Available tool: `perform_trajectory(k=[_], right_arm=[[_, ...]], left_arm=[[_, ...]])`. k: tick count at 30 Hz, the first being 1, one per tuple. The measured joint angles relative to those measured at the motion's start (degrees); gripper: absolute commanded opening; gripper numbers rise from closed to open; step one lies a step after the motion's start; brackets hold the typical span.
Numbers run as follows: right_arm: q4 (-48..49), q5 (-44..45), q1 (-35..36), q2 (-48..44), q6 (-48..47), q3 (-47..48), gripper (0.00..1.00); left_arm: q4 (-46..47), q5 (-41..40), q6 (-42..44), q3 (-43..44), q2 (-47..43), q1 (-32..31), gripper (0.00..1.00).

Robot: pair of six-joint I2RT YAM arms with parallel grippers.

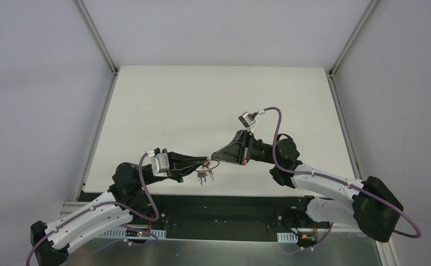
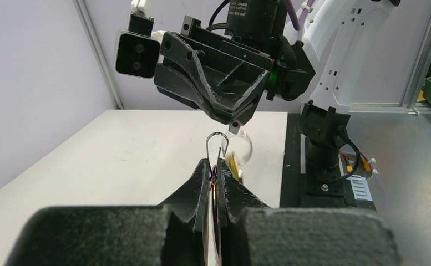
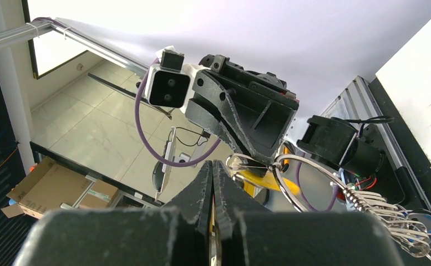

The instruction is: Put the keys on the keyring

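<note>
**Keyring held aloft between two arms**

The keyring (image 2: 216, 134) hangs in the air over the near edge of the table (image 1: 213, 100), a bunch of silver keys (image 3: 393, 221) dangling from it; the left gripper (image 2: 216, 169) is clamped tight on its wire loop; a yellow-headed key (image 2: 234, 163) sits just beside those fingertips; the right gripper (image 3: 213, 169), fully closed, meets the left tip to tip, a small silver piece (image 2: 234, 127) at its tip; whether that is a key cannot be told.

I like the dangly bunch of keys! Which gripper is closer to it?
Left. The left gripper pinches the keyring that the bunch of keys hangs from, right above it. The right gripper, shut, points at that ring from the opposite side, slightly farther away.
</note>
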Motion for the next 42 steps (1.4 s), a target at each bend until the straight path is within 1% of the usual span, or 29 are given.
perform_trajectory(k=[1, 5, 6, 20, 23, 27, 28, 31, 34, 37, 39, 42], right_arm=[[-0.04, 0.11, 0.0, -0.11, 0.0, 0.0, 0.0], [-0.04, 0.39, 0.0, -0.26, 0.0, 0.0, 0.0], [-0.04, 0.44, 0.0, -0.26, 0.0, 0.0, 0.0], [-0.76, 0.57, 0.0, -1.18, -0.52, 0.0, 0.0], [-1.92, 0.72, -0.02, -2.49, -1.2, 0.0, 0.0], [-5.14, 0.98, -0.46, -5.16, -2.49, -0.02, 0.0], [-6.45, 1.07, -0.74, -6.01, -3.02, -0.07, 0.02], [-13.4, 1.95, -1.64, -9.42, -5.79, -0.09, 0.18], [-25.2, 3.8, -1.9, -13.57, -10.56, 0.26, 0.32], [-41.33, 7.02, -1.9, -17.27, -16.85, 2.73, 0.41], [-51.23, 9.29, -1.95, -18.45, -20.41, 5.16, 0.45], [-62.51, 11.91, -1.9, -18.64, -24.04, 7.61, 0.49]], left_arm=[[-0.02, 0.0, 0.0, 0.0, 0.0, 0.0, 0.0], [-0.46, 0.0, 0.02, 0.0, 0.04, 0.0, 0.14], [-0.61, 0.0, 0.15, 0.0, 0.04, 0.0, 0.16], [-2.23, -0.59, 0.02, 0.17, 0.76, 0.0, 0.14], [-2.71, -1.46, 0.28, 0.17, 0.76, 0.0, 0.15], [-3.37, -2.89, 0.68, 0.17, 0.76, 0.0, 0.19], [-3.52, -3.34, 0.76, 0.17, 0.79, 0.0, 0.2], [-4.48, -5.81, 1.05, 0.28, 0.79, 0.0, 0.21], [-5.79, -8.76, 1.05, 0.31, 0.87, 0.0, 0.24], [-7.37, -11.96, 0.33, 0.31, 1.03, 0.0, 0.25], [-8.61, -13.97, -0.28, 0.31, 1.03, 0.0, 0.26], [-11.85, -17.84, -1.57, 0.39, 1.36, 0.0, 0.3]])
